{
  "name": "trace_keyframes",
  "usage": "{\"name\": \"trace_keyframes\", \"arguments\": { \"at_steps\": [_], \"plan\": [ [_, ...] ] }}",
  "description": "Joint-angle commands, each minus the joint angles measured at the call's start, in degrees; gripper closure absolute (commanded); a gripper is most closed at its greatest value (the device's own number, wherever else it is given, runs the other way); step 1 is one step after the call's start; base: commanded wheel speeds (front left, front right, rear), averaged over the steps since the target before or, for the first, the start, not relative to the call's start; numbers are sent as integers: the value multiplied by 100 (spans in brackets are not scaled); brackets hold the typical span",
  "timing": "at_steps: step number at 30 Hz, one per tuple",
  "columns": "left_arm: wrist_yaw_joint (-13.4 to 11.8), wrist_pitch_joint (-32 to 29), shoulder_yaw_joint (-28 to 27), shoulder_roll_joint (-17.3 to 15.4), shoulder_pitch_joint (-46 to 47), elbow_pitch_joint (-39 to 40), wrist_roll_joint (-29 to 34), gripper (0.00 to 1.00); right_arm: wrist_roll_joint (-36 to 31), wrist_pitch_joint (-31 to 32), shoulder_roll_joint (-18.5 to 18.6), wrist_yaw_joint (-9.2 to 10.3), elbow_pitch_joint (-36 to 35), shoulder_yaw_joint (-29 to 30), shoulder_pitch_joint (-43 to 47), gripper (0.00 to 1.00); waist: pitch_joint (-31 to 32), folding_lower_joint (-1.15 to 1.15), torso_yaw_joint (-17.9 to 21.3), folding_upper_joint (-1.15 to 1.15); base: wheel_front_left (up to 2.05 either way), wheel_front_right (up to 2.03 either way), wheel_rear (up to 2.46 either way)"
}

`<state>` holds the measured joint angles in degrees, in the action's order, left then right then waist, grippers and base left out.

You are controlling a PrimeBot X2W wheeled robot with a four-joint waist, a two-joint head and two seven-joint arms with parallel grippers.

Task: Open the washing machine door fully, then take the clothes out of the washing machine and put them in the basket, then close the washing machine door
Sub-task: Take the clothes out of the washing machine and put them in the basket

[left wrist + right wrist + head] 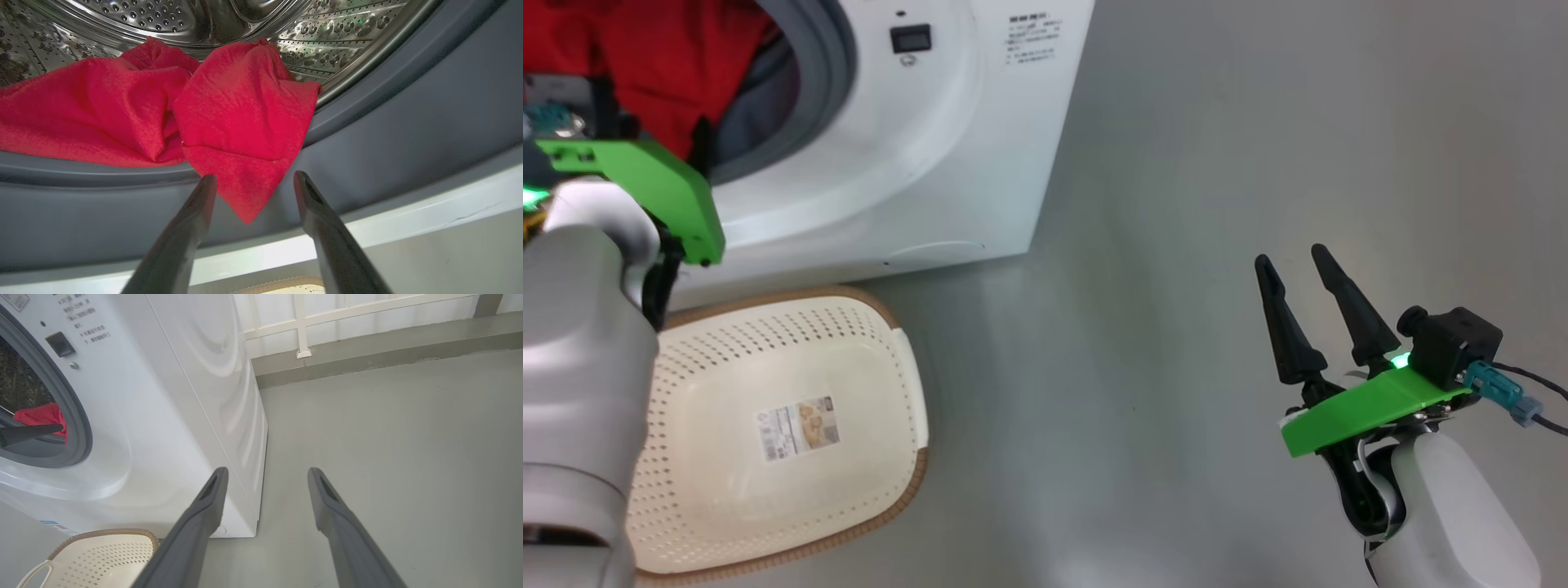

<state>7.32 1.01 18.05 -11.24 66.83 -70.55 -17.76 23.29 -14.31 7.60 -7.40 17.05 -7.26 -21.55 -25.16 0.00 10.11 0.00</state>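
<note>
L gripper (253, 175) open at washing machine (947, 163) edge; clothes (229, 114) corner hangs over lip (388, 134) btwn fingers (179, 237). R gripper (1290, 256) open over floor (1176, 204), 4 o'clock; basket (915, 482) 7 o'clock.

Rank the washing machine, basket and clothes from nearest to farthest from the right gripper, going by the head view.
From the right gripper, open at the lower right:
1. Washing machine: its front right corner lies just to the gripper's left.
2. Basket: in front of the machine, further left.
3. Clothes: in the machine's opening, far upper left.
</note>
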Motion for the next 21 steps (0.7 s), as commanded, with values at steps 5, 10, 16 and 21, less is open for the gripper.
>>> {"name": "trace_keyframes", "arguments": {
  "at_steps": [5, 10, 16, 21],
  "plan": [
    [16, 4, 63, -383, 450, -54, 31, 0, 3, -69, -57, -9, -176, -150, -102, 0, -401, 0, 201, 0, 0, 0, 0],
    [16, -13, 166, -429, 654, -144, 2, 0, 8, -69, -66, -9, -194, -130, -187, 0, -555, 0, 230, 0, 0, 0, 0],
    [13, -27, 233, -489, 780, -229, -30, 0, -5, -69, -72, -9, -204, -142, -279, 0, -635, 0, 243, 0, 0, 0, 0],
    [-19, -15, 270, -503, 783, -274, -47, 19, -12, -69, -86, -9, -212, -167, -324, 0, -626, 0, 246, 0, 0, 0, 0]
  ]
}}
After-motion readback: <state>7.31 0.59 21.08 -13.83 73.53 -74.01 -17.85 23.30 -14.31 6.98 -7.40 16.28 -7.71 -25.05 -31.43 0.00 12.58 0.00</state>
